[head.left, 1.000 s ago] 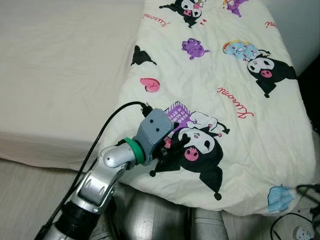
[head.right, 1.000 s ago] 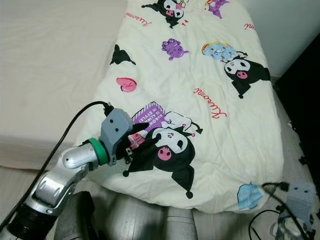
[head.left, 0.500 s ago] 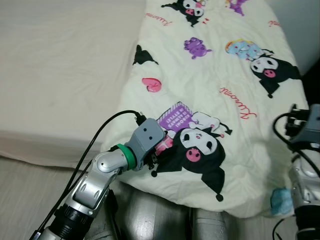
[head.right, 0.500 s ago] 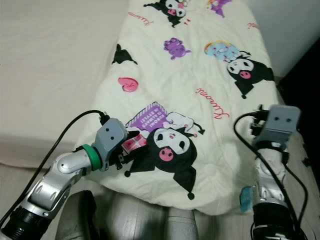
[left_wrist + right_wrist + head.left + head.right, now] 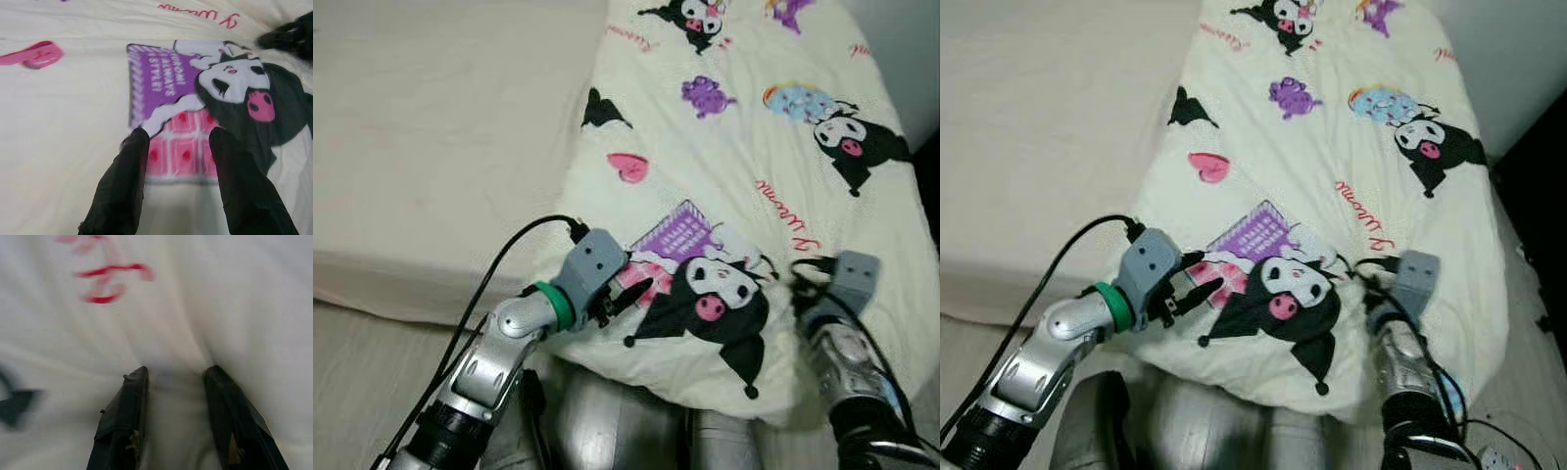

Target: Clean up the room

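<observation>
On the left lies a plain beige sheet (image 5: 431,147), smooth and flat over the bed, with pale wood floor (image 5: 362,382) below its edge. Next to it is a soft, puffy blanket (image 5: 744,147) — cream cloth with cartoon prints, a pink heart, a purple sign and red curly writing. It covers the right half of the bed and hangs over the near edge.

The left gripper (image 5: 178,139) reaches out from a bent silver arm near the blanket's front edge. Its two black fingers (image 5: 122,181) are spread apart, with tips resting on the pink checked part of the print.

Further right, the right gripper (image 5: 176,377) points into the blanket by the black cartoon figure — its fingers (image 5: 124,421) are spread too, with a soft ridge of cloth bunched between them.
</observation>
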Robot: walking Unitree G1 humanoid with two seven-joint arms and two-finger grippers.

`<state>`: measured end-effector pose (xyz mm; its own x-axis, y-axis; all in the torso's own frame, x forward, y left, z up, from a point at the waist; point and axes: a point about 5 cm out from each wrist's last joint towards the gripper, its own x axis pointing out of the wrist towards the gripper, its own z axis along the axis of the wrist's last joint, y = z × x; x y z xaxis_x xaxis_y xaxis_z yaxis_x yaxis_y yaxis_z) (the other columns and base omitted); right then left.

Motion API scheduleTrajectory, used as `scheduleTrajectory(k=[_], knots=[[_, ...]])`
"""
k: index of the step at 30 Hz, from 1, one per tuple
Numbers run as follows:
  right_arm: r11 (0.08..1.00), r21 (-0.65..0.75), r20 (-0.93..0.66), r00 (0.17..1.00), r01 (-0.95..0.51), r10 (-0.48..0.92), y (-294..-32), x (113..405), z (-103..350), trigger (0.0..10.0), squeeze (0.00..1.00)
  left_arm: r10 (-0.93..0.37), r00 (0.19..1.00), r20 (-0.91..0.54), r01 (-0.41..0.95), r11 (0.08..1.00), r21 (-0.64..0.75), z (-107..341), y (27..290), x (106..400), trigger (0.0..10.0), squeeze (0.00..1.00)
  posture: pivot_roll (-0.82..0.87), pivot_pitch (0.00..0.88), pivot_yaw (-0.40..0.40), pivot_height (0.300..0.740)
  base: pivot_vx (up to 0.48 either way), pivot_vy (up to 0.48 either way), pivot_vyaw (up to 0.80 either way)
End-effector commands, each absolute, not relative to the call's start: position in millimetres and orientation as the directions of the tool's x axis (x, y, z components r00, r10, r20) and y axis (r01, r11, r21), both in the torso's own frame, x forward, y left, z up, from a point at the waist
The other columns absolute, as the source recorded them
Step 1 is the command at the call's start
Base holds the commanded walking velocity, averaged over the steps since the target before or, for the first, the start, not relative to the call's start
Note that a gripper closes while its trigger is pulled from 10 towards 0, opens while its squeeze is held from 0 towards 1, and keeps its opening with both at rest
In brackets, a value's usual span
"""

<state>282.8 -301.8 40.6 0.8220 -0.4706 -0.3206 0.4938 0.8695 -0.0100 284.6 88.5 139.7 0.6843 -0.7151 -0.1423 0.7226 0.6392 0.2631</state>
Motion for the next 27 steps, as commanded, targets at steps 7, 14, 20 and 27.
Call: scheduleTrajectory(k=[7,14,20,27], knots=[[0.511,-0.303,-0.383,0.388,0.804,-0.838,-406.5,182.7,29.6,10.0,0.00,-0.686,0.710,-0.161,0.701,0.667,0.252,135.0,100.4,284.9,10.0,0.00,-0.08,0.115,0.045,0.547,0.000,0.000,0.00],[0.344,-0.283,-0.314,0.252,0.896,-0.915,-430.1,169.3,47.9,10.0,0.00,-0.681,0.715,-0.159,0.697,0.671,0.253,135.2,101.5,285.7,10.0,0.00,-0.08,0.111,0.049,0.547,0.000,0.000,0.00],[0.369,-0.120,-0.050,0.365,0.922,-0.930,-421.5,203.9,86.5,10.0,0.00,-0.677,0.719,-0.158,0.692,0.674,0.259,137.5,106.2,287.1,10.0,0.00,-0.07,0.112,0.063,0.547,0.000,0.000,0.00],[0.609,-0.072,0.325,0.596,0.790,-0.735,-384.5,255.6,161.4,10.0,0.00,-0.672,0.727,-0.138,0.681,0.682,0.265,141.3,108.9,288.8,10.0,0.00,-0.09,0.108,0.072,0.547,0.000,0.000,0.00]])
